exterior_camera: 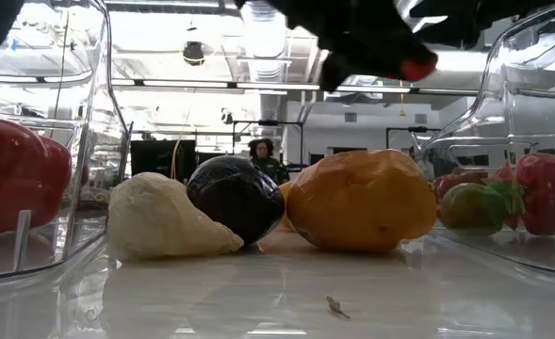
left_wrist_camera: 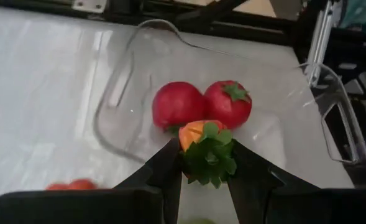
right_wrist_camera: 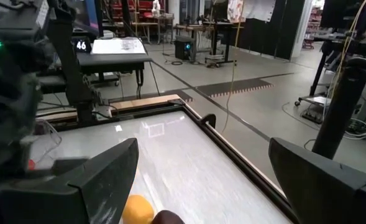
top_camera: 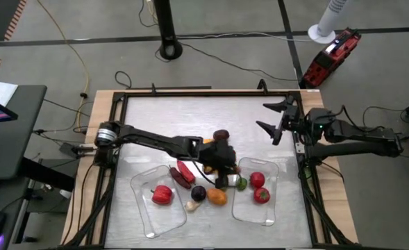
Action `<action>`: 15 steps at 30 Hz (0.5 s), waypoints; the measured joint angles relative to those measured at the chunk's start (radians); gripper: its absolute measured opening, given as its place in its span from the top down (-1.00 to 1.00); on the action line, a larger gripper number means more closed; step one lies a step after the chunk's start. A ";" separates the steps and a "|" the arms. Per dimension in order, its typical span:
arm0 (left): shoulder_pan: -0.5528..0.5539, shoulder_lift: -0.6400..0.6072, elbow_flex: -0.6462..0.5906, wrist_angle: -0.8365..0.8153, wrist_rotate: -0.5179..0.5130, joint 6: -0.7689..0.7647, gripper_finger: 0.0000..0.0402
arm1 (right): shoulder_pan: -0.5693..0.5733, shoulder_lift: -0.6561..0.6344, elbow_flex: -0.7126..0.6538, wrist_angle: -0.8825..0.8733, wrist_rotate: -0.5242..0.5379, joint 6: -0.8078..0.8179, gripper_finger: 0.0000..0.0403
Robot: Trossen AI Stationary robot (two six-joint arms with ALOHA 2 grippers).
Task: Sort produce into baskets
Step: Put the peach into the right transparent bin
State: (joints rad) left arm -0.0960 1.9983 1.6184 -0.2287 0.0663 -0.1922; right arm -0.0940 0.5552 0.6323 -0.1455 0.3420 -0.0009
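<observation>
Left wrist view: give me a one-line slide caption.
Left pincer shut on a leafy red-orange strawberry, above two red fruits in a clear basket.

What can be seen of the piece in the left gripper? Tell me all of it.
The strawberry-like piece is a small toy with a red-orange body and a frilly green leaf top, plastic by the look. It is pinched between the dark fingers of the left gripper, leaves toward the wrist camera, most of the body hidden. It hangs above the right-hand clear basket, short of the two red pieces lying there, touching only the fingers.
</observation>
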 joint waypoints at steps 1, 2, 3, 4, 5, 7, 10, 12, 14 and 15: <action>-0.002 0.023 0.027 -0.003 0.000 0.016 0.52 | 0.000 0.000 0.000 0.000 0.000 0.000 -0.92; -0.003 0.047 0.060 0.004 0.000 0.032 0.52 | 0.000 0.000 0.000 0.000 0.000 0.000 -0.92; -0.003 0.069 0.089 0.012 -0.001 0.046 0.52 | 0.000 0.000 0.000 0.000 0.000 0.001 -0.92; -0.003 0.090 0.119 0.011 -0.001 0.055 0.52 | 0.000 0.000 0.000 0.000 0.000 0.001 -0.92; -0.003 0.115 0.151 0.010 -0.001 0.063 0.52 | 0.000 0.000 0.000 0.000 0.000 0.001 -0.92; -0.004 0.162 0.209 0.009 0.001 0.077 0.52 | 0.000 0.000 0.000 0.000 0.000 0.002 -0.92; -0.005 0.226 0.286 -0.024 0.013 0.083 0.50 | 0.000 0.000 0.000 -0.006 0.000 0.009 -0.92; -0.006 0.253 0.323 -0.069 0.049 0.093 0.43 | 0.000 0.001 0.000 -0.007 0.000 0.009 -0.92; -0.006 0.264 0.345 -0.090 0.068 0.104 0.29 | 0.000 0.001 0.000 -0.011 0.000 0.009 -0.92; -0.006 0.264 0.347 -0.108 0.067 0.111 0.21 | 0.000 0.001 0.000 -0.011 0.000 0.009 -0.92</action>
State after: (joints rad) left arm -0.1017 2.2623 1.9656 -0.3364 0.1337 -0.0808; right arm -0.0937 0.5560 0.6323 -0.1562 0.3420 0.0081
